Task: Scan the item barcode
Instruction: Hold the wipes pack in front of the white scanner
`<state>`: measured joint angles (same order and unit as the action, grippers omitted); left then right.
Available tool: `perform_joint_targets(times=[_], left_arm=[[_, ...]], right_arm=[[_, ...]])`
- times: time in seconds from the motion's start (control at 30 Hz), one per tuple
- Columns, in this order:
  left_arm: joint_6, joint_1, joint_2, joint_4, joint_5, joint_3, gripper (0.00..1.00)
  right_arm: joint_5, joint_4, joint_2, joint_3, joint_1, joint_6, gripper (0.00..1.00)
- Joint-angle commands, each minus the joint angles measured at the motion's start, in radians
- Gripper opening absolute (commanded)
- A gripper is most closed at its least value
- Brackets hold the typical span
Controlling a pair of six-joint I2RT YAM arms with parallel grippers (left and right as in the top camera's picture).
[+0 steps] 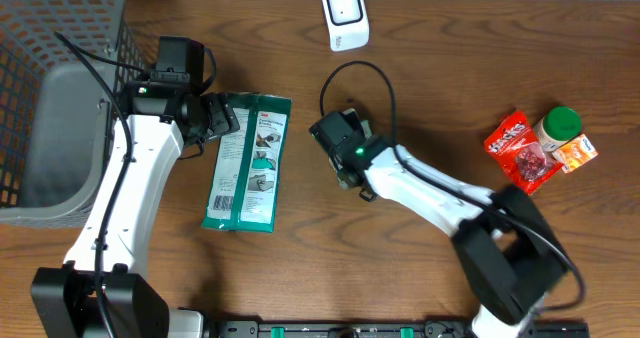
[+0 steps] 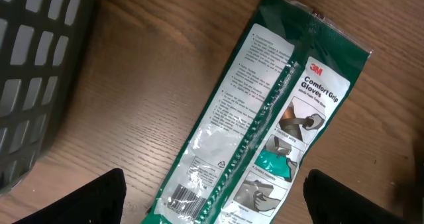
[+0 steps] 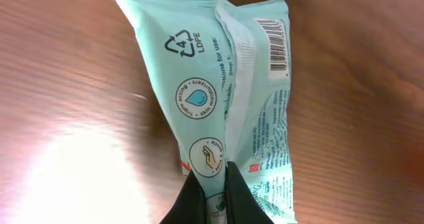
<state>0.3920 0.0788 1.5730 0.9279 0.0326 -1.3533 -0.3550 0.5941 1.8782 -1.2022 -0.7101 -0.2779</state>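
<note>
Now the right gripper [image 3: 211,177] pinches the teal packet [image 3: 199,71]; the left gripper [image 2: 218,201] hangs spread.

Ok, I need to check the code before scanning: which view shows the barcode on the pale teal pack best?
The right wrist view: the barcode faces the camera, sharp, near the teal pack's top edge. Overhead, the right hand hides that pack. The left wrist view shows only the gloves packet.
</note>
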Motion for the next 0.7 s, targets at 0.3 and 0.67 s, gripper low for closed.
perform_joint_targets(times=[0.3,0.67], left_arm=[[-0.005,-0.004,-0.004,0.003,0.013,-0.016,0.86],[-0.005,-0.004,-0.004,0.003,0.013,-0.016,0.86]], right_arm=[[0.349,0.001,-0.372,-0.027,0.067,-0.113,0.01],[0.943,-0.197,-0.398,-0.151,0.304,-0.381,0.01]])
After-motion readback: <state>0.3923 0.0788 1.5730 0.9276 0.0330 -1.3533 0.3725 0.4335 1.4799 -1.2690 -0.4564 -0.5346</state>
